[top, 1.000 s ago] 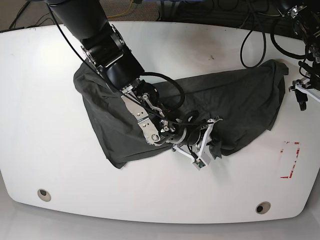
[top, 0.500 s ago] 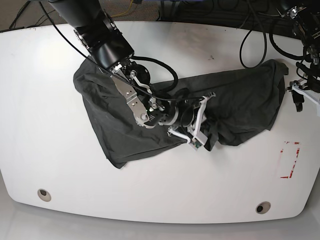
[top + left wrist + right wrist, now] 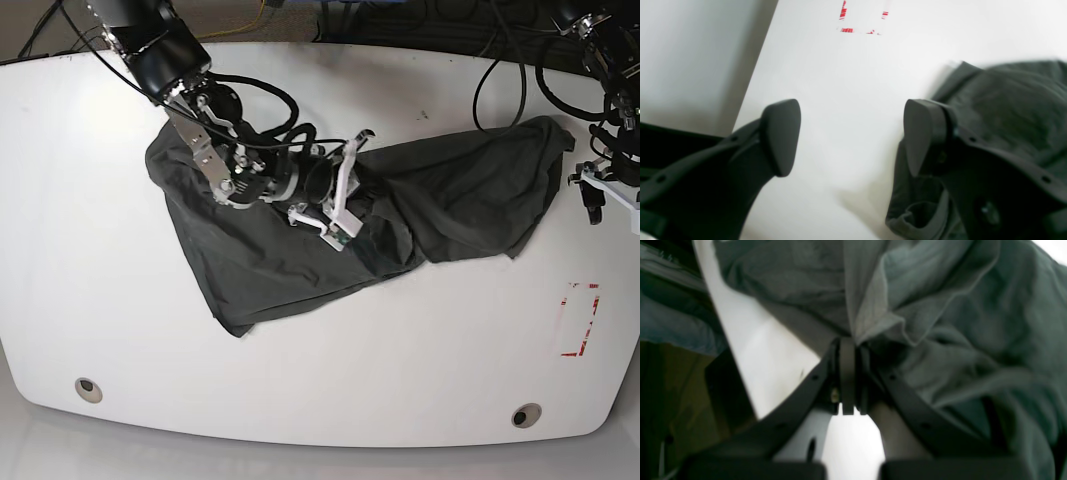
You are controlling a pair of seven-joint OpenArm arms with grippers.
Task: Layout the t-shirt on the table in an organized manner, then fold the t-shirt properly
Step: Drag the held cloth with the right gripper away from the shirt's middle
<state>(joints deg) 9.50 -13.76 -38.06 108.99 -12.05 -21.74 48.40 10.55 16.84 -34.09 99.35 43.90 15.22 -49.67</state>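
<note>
Right claw (image 3: 848, 350) pinches t-shirt (image 3: 300, 250); left claw (image 3: 853, 133) gapes beside it.

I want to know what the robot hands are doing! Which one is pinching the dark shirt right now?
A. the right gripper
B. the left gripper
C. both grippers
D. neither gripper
A: the right gripper is shut on a fold of the t-shirt, while the left gripper stands open over the bare table, beside the shirt's edge.

t-shirt (image 3: 1013, 110) edge blurred
</note>
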